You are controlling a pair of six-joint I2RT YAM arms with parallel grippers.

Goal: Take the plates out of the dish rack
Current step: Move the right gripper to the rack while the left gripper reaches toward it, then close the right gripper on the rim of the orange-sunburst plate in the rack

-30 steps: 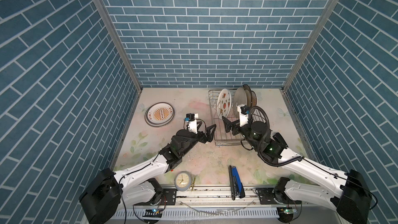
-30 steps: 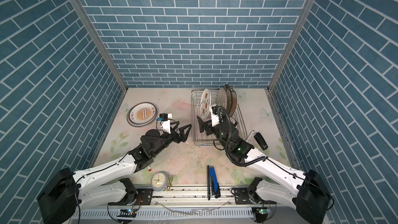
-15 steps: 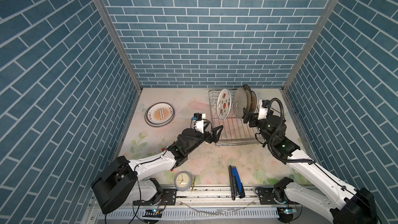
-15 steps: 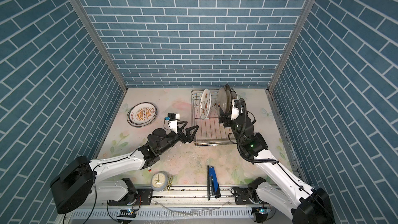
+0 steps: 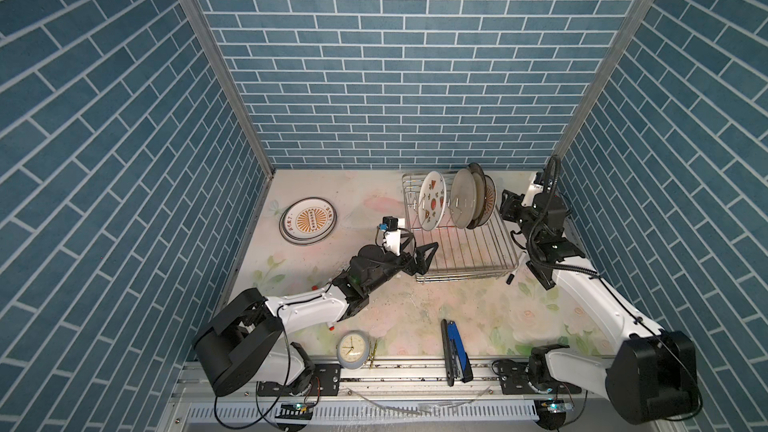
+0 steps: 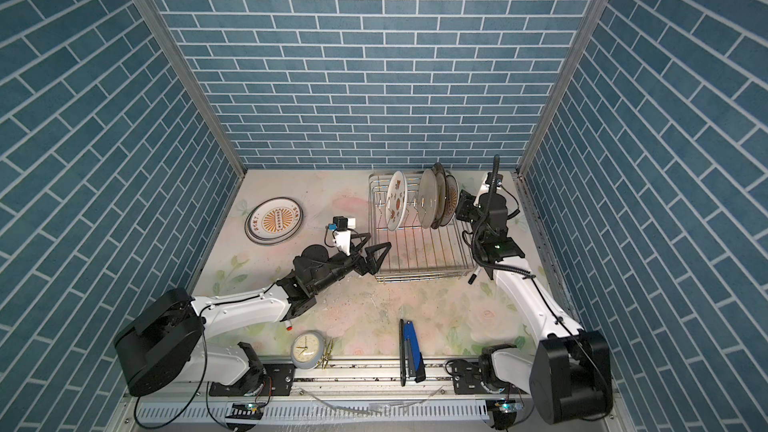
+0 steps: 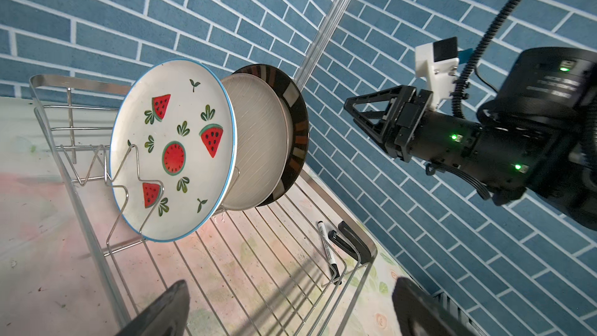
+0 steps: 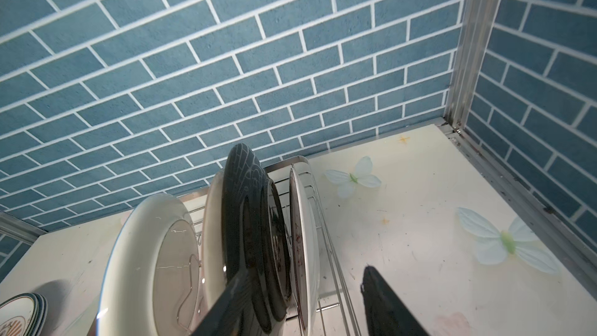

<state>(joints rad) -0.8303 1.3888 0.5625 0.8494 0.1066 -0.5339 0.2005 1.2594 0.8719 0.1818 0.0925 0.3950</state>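
Observation:
The dish rack (image 5: 465, 274) (image 6: 419, 280) stands at the back right in both top views. Several plates stand upright in it: a watermelon-print plate (image 5: 432, 200) (image 7: 171, 163), a greyish plate (image 5: 463, 203) (image 7: 258, 143), a dark banded-rim plate (image 7: 298, 130) and a white one at the end (image 8: 305, 237). More plates (image 5: 308, 220) (image 6: 274, 220) lie stacked on the table at the left. My left gripper (image 5: 423, 245) (image 7: 290, 311) hovers open at the rack's front left corner. My right gripper (image 5: 505, 206) (image 7: 350, 113) (image 8: 303, 302) is open beside the right end of the plate row, holding nothing.
A black marker (image 5: 513, 274) (image 7: 328, 250) lies at the rack's front right corner. A small clock (image 5: 352, 349) and a blue-and-black tool (image 5: 455, 347) sit near the table's front edge. The tiled right wall (image 5: 623, 201) is close behind my right arm.
My right arm swung from the rack's front round to its right side, level with the plates, and its jaws narrowed. My left gripper moved closer to the rack's front left corner, still open.

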